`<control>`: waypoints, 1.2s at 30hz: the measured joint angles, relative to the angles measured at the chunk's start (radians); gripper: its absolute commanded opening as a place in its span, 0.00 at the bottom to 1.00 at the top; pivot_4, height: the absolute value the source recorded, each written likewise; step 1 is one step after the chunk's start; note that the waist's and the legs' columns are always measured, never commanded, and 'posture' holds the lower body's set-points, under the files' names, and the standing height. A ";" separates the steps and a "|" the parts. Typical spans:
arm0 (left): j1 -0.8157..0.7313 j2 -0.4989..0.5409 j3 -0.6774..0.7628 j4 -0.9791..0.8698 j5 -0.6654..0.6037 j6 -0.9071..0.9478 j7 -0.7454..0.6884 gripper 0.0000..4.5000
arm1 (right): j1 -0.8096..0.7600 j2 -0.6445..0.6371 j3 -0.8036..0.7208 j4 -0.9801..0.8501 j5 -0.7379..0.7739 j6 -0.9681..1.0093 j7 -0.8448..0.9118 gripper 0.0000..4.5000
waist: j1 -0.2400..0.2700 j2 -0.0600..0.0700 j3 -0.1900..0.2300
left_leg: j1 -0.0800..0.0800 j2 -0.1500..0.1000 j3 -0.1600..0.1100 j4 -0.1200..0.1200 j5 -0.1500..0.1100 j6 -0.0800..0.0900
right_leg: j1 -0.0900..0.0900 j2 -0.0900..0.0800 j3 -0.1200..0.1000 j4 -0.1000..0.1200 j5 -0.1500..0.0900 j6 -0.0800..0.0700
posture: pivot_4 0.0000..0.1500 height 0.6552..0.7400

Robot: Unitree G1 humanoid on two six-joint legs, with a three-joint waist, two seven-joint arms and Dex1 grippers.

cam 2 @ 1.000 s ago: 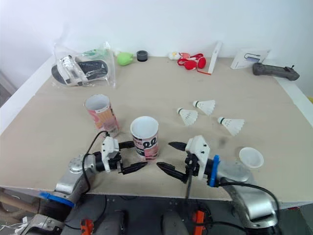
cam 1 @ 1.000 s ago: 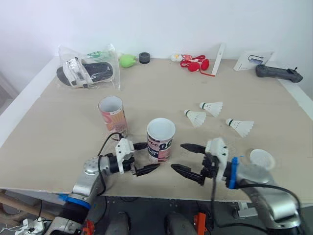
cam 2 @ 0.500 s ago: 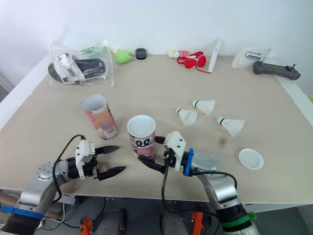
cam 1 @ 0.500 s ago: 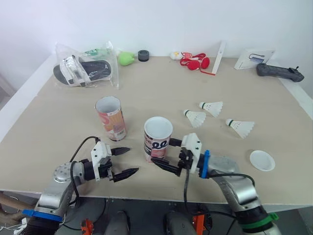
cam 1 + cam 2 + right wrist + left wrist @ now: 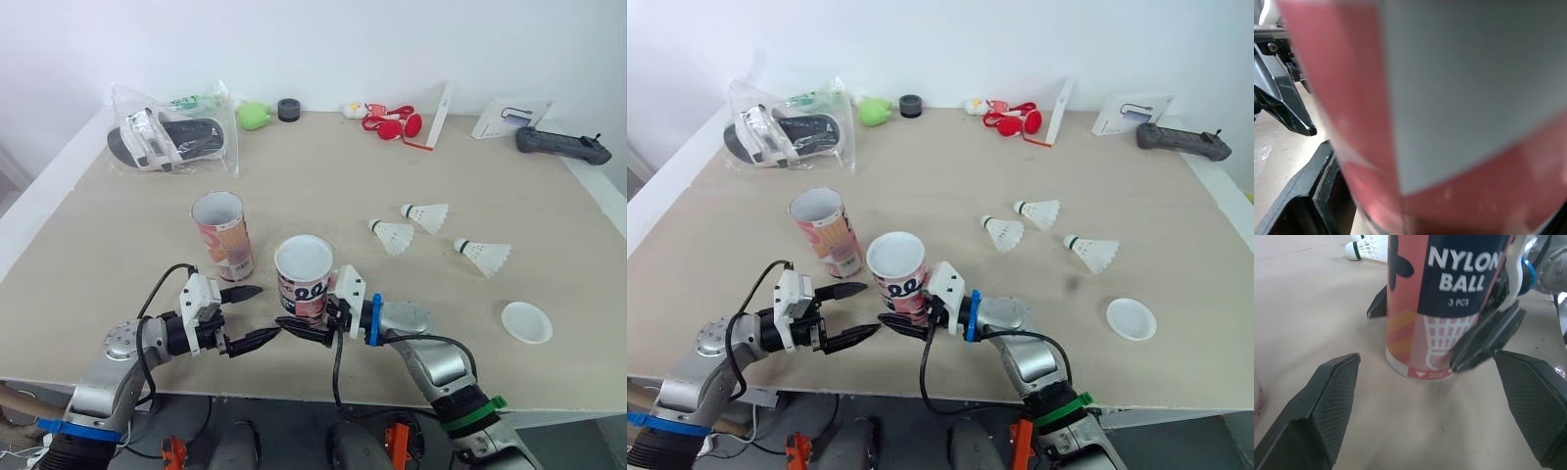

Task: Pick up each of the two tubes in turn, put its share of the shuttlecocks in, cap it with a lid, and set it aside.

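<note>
**Right jaws clamped on the nearer tube, left jaws spread empty beside it.**

The matte beige board worktop (image 5: 470,176) carries one capped and one open-topped cylinder near its front edge. The pink-and-navy printed cardboard tube (image 5: 303,282) sits with its base on the board. The right gripper (image 5: 309,313) presses its black wedge-shaped jaws against the tube's lower wall from either side. The pink-and-cream cardboard tube (image 5: 223,235) stands free just behind and to the left. The left gripper (image 5: 263,313) hangs low just left of the held tube, its cross-hatched jaws wide apart around nothing. Three white cone-skirted shuttlecocks (image 5: 394,236) (image 5: 426,214) (image 5: 484,255) lie on their sides well to the right. A flat round white lid (image 5: 527,322) rests near the front right edge.
</note>
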 measured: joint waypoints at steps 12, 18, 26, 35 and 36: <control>-0.066 -0.040 -0.031 -0.048 -0.026 0.062 0.023 1.00 | 0.102 -0.084 -0.094 -0.248 0.083 0.126 -0.038 0.70 | 0.001 0.000 0.000 | -0.001 -0.001 0.000 0.000 0.000 -0.002 | 0.000 -0.001 0.000 0.000 0.000 0.000 | 1.00 1.00; -0.129 -0.074 -0.096 -0.081 -0.041 0.108 0.022 1.00 | 0.169 -0.197 -0.322 -0.600 0.306 0.378 -0.158 0.70 | 0.001 -0.001 0.001 | 0.000 -0.001 0.000 0.002 -0.001 -0.002 | 0.001 0.000 0.000 0.000 0.000 0.001 | 1.00 1.00; -0.295 -0.200 -0.202 0.056 0.003 0.072 -0.004 1.00 | 0.229 -0.282 -0.874 -0.503 0.379 0.439 -0.421 0.70 | 0.024 -0.003 0.002 | -0.003 -0.004 0.000 0.004 0.000 -0.003 | 0.001 -0.002 0.001 0.000 0.001 0.003 | 1.00 1.00; -0.417 -0.382 -0.290 0.161 0.030 0.043 -0.006 1.00 | 0.306 -0.240 -1.054 -0.045 0.183 0.126 -0.602 0.70 | 0.010 0.003 0.000 | 0.001 -0.005 0.006 0.003 -0.001 -0.001 | 0.001 -0.003 0.007 0.001 0.002 0.002 | 1.00 1.00; -0.418 -0.388 -0.294 0.161 0.032 0.042 -0.006 1.00 | 0.295 -0.240 -1.061 0.002 0.174 0.100 -0.615 0.70 | 0.008 0.003 0.000 | 0.001 -0.005 0.007 0.003 -0.001 -0.001 | 0.001 -0.003 0.008 0.001 0.002 0.003 | 1.00 1.00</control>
